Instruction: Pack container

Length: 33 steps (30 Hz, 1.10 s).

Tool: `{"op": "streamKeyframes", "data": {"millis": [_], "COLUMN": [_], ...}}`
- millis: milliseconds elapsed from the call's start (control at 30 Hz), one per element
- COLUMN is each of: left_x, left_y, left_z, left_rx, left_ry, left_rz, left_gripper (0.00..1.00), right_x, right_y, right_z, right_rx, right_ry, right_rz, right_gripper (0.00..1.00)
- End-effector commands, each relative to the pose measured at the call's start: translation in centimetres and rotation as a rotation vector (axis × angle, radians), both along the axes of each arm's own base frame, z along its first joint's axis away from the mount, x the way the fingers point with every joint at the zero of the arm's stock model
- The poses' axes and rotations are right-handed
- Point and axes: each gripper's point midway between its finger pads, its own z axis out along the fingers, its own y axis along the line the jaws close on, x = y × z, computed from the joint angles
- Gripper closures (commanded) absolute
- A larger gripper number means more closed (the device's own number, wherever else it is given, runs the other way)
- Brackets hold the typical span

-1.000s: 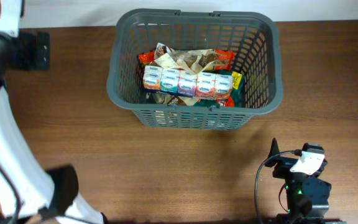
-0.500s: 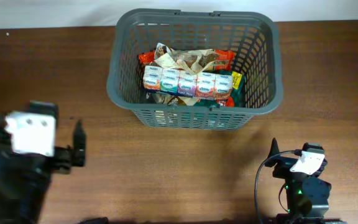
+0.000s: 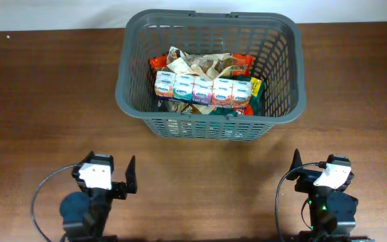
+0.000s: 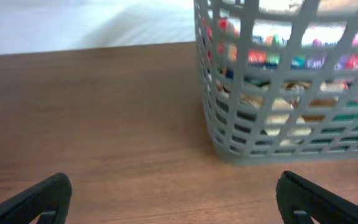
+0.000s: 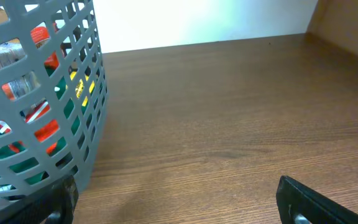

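The container (image 3: pixel 130 67) is a large dark grey slotted basket at the table's far middle. Inside lie a row of small white packets (image 3: pixel 203 90) over brown, red and green snack packets. It shows at upper right in the left wrist view (image 4: pixel 229 124) and at left in the right wrist view (image 5: pixel 79 124). My left gripper (image 3: pixel 130 176) is still moving near the front left of the table, open and empty (image 4: pixel 173 202). My right gripper (image 3: pixel 295 168) rests near the front right, open and empty (image 5: pixel 179 202). Both are well short of the basket.
The brown wooden table (image 3: pixel 46 101) runs left and right of the basket. A white wall or surface (image 3: pixel 59 12) lies beyond the table's far edge. A raised wooden edge (image 5: pixel 347 25) shows at the right.
The left arm swept down from the far left and is still moving at the front left of the table with its jaws open. The right arm and the basket have not moved.
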Motion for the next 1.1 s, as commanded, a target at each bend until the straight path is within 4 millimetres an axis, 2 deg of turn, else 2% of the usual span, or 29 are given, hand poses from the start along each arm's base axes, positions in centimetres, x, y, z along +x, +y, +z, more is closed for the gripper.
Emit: {"op": "streamKeyframes", "data": {"millis": [0, 167, 333, 1067], "left_x": [0.0, -0.1, -0.1, -0.1], "left_y": [-0.6, -0.2, 0.2, 0.2], "left_z": [-1.7, -3.5, -2.6, -2.6], "left_rx": [-0.025, -0.012, -0.002, 0.000], "left_ry": [-0.020, -0.004, -0.055, -0.054], "left_rz": [-0.015, 0.008, 0.031, 0.031], "left_gripper": [0.01, 0.01, 0.01, 0.01], "right_x": [0.0, 0.0, 0.0, 0.0], "right_y": [0.0, 0.0, 0.0, 0.0], "right_z": [-0.2, -0.2, -0.2, -0.2], "right_rx": [0.002, 0.002, 0.002, 0.002], "right_ry": [0.000, 0.000, 0.000, 0.000], "right_rz": [-0.005, -0.005, -0.005, -0.005], "right_gripper": [0.01, 0.01, 0.01, 0.00]}}
